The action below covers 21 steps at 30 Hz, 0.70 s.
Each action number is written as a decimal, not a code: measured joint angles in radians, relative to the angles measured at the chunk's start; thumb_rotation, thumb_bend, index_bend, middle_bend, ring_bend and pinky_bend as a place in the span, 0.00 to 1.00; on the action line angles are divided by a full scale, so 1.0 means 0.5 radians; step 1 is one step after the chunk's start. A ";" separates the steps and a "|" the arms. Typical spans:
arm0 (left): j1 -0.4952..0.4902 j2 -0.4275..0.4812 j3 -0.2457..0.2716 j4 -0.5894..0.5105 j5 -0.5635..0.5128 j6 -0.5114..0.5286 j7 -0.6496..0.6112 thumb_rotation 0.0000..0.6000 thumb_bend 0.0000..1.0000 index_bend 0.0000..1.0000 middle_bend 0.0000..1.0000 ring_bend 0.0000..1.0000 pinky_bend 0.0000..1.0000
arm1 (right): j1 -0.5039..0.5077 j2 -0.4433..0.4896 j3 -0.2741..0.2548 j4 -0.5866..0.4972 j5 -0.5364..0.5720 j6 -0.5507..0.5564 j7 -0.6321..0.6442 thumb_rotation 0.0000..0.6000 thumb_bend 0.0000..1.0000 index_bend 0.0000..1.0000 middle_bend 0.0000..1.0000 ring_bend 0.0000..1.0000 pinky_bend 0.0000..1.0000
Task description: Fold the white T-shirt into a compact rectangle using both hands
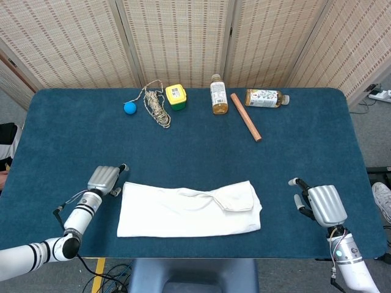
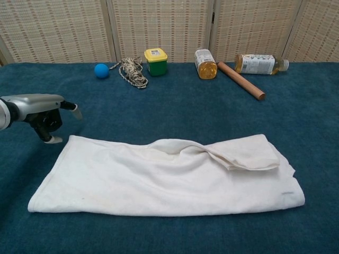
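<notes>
Lying half-folded, the T-shirt could bunch unevenly; both the left robot hand and the right robot hand are released, the left at its ten o'clock corner

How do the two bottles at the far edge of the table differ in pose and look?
The left bottle points its cap toward the screens, while the right bottle lies crosswise, cap pointing right. The left bottle sits left of the wooden stick, the right bottle to its right. The right bottle's label looks busier. Both hold amber liquid, and neither hand is near them.
</notes>
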State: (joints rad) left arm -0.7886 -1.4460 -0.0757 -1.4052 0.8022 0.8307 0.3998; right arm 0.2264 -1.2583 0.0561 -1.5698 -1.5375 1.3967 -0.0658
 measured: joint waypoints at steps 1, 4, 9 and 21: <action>0.013 0.009 0.010 -0.009 0.053 0.016 -0.015 1.00 0.36 0.34 0.86 0.78 0.98 | 0.001 0.001 0.002 -0.002 -0.002 0.001 -0.001 1.00 0.51 0.33 0.94 0.99 1.00; 0.054 0.025 0.043 -0.016 0.247 0.073 -0.078 1.00 0.33 0.38 0.86 0.77 0.97 | 0.003 0.007 0.007 -0.008 -0.005 0.004 -0.008 1.00 0.51 0.33 0.94 0.99 1.00; 0.130 0.026 0.123 0.050 0.710 0.219 -0.284 1.00 0.21 0.42 0.86 0.77 0.97 | 0.005 0.015 0.017 -0.023 -0.006 0.010 -0.025 1.00 0.51 0.33 0.94 0.99 1.00; 0.278 -0.169 0.396 0.841 1.738 0.804 -0.988 1.00 0.15 0.48 0.86 0.76 0.96 | 0.001 0.023 0.023 -0.061 0.019 0.001 -0.078 1.00 0.51 0.33 0.94 0.99 1.00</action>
State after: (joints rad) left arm -0.6496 -1.5307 0.1221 -0.9849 1.6711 1.2324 -0.0943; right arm 0.2271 -1.2468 0.0678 -1.6002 -1.5282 1.3971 -0.1048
